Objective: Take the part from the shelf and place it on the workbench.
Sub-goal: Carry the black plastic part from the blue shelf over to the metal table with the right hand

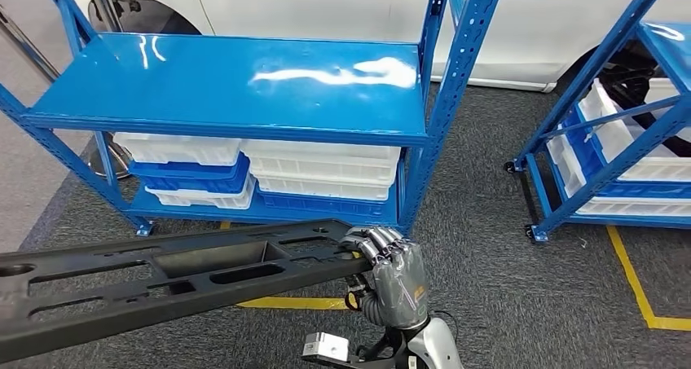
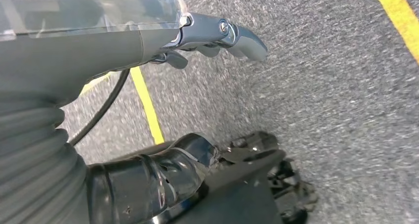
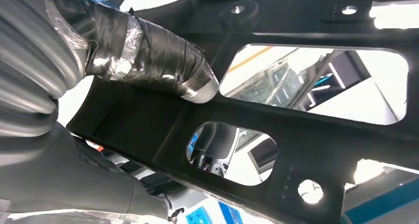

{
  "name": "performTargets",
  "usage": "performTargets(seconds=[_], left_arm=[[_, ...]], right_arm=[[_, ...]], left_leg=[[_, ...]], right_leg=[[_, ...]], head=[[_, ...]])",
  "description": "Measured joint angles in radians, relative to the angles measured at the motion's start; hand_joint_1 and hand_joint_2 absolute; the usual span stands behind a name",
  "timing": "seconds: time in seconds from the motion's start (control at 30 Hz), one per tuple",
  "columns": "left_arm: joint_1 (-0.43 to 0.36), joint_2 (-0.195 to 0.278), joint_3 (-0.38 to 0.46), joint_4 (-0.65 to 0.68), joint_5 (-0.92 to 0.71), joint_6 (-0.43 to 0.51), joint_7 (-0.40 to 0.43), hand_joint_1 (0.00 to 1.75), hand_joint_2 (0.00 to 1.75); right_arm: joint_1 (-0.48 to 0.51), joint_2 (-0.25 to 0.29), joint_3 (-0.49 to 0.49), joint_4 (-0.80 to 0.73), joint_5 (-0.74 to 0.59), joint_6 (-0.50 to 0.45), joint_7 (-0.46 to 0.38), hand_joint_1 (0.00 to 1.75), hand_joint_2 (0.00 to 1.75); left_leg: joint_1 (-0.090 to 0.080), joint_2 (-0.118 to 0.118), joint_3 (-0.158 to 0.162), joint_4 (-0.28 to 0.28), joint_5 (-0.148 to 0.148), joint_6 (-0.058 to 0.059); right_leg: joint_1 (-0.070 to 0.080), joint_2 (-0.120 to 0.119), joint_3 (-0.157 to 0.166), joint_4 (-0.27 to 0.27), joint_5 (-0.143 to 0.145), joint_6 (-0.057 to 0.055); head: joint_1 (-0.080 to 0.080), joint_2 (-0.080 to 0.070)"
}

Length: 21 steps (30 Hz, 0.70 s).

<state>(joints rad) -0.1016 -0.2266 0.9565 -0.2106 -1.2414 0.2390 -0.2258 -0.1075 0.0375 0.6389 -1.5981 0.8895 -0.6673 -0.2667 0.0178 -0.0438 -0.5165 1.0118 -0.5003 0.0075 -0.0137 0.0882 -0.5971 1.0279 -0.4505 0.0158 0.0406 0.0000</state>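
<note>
Carry step: long black slotted plastic part [image 1: 163, 275] is off the blue metal shelf [image 1: 236, 84], held level in front of it. Right hand [image 1: 395, 271] fingers clamp its end; left hand [image 2: 207, 36] is open and empty. Next, probably turn toward the workbench.

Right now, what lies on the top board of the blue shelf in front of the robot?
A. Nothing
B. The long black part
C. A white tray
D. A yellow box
A: the top board is bare, the long black part is in the right hand, and the white trays lie below.
</note>
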Motion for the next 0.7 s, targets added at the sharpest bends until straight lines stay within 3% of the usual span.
performTargets(seconds=[0.07,0.1,0.17,0.23,0.27,0.33,0.4,0.43,0.5,0.57,0.63,0.7], left_arm=[[-0.001,-0.001,0.0,0.0,0.0,0.001,0.0,0.0,1.75],[-0.002,-0.001,0.0,0.0,-0.001,0.001,0.0,0.0,1.75],[-0.001,-0.001,0.0,0.0,-0.002,0.001,0.0,0.0,1.75],[0.0,-0.001,0.0,0.0,-0.004,0.001,0.0,0.0,1.75],[0.0,-0.001,0.0,0.0,-0.004,0.001,0.0,0.0,1.75],[-0.003,-0.001,0.0,0.0,-0.005,0.001,0.0,0.0,1.75],[-0.005,-0.002,0.0,0.0,-0.005,0.001,0.0,0.0,1.75],[-0.006,-0.002,0.0,0.0,-0.006,0.001,0.0,0.0,1.75],[-0.008,-0.002,0.0,0.0,-0.006,0.001,0.0,0.0,1.75],[-0.009,-0.001,0.0,0.0,-0.006,0.001,0.0,0.0,1.75],[-0.008,-0.001,0.0,0.0,-0.006,0.001,0.0,0.0,1.75],[-0.005,-0.001,0.0,0.0,-0.006,0.001,0.001,0.0,1.75]], right_arm=[[0.001,-0.001,-0.001,0.0,0.0,0.0,-0.003,1.75,1.75],[0.0,-0.002,-0.002,0.0,0.0,0.0,-0.005,1.75,1.75],[0.002,-0.004,-0.002,0.0,0.0,0.0,-0.007,1.75,1.75],[0.004,-0.007,-0.002,0.002,0.0,0.0,-0.007,1.75,1.75],[0.004,-0.008,-0.002,0.003,0.0,0.0,-0.007,1.75,1.75],[0.004,-0.009,-0.003,0.004,0.0,0.0,-0.007,1.75,1.75],[0.003,-0.01,-0.003,0.005,0.0,0.0,-0.007,1.75,1.75],[0.002,-0.01,-0.003,0.005,0.0,0.0,-0.007,1.75,1.75],[0.003,-0.01,-0.005,0.005,0.0,0.0,-0.008,1.75,1.75],[0.002,-0.011,-0.006,0.005,0.0,-0.001,-0.008,1.75,1.75],[0.0,-0.011,-0.007,0.005,0.0,0.0,-0.008,1.75,1.75],[0.0,-0.011,-0.008,0.005,-0.002,0.0,-0.008,1.75,1.75]], left_leg=[[0.004,0.022,-0.001,-0.01,0.009,0.015],[0.005,0.034,-0.002,-0.014,0.013,0.023],[0.001,0.059,-0.007,-0.014,0.015,0.031],[-0.001,0.085,-0.012,-0.011,0.015,0.031],[-0.001,0.095,-0.013,-0.009,0.014,0.031],[-0.001,0.109,-0.013,-0.004,0.011,0.026],[-0.005,0.119,-0.017,0.004,0.007,0.017],[-0.007,0.123,-0.019,0.006,0.007,0.013],[-0.009,0.131,-0.019,0.005,0.007,0.003],[-0.006,0.112,-0.027,0.024,-0.013,-0.007],[-0.002,0.073,-0.066,0.114,-0.07,-0.014],[-0.002,0.057,-0.123,0.24,-0.122,-0.018]], right_leg=[[0.002,-0.024,-0.016,0.026,-0.019,0.011],[0.002,-0.045,-0.034,0.064,-0.044,0.015],[-0.001,-0.073,-0.093,0.192,-0.108,0.025],[-0.003,-0.078,-0.127,0.275,-0.129,0.032],[-0.004,-0.081,-0.114,0.257,-0.11,0.032],[-0.002,-0.099,-0.042,0.13,-0.05,0.027],[0.007,-0.125,0.012,0.022,-0.02,0.014],[0.012,-0.132,0.019,0.004,-0.021,0.007],[0.014,-0.124,0.016,-0.001,-0.018,-0.005],[0.009,-0.113,0.017,-0.011,-0.011,-0.018],[0.005,-0.103,0.018,-0.016,-0.006,-0.028],[0.005,-0.088,0.014,-0.014,-0.005,-0.03]], head=[[0.002,0.0],[0.004,0.0],[0.006,0.0],[0.006,0.0],[0.006,0.0],[0.006,0.0],[0.006,0.0],[0.006,0.0],[0.005,0.0],[0.005,0.0],[0.005,0.0],[0.005,0.0]])
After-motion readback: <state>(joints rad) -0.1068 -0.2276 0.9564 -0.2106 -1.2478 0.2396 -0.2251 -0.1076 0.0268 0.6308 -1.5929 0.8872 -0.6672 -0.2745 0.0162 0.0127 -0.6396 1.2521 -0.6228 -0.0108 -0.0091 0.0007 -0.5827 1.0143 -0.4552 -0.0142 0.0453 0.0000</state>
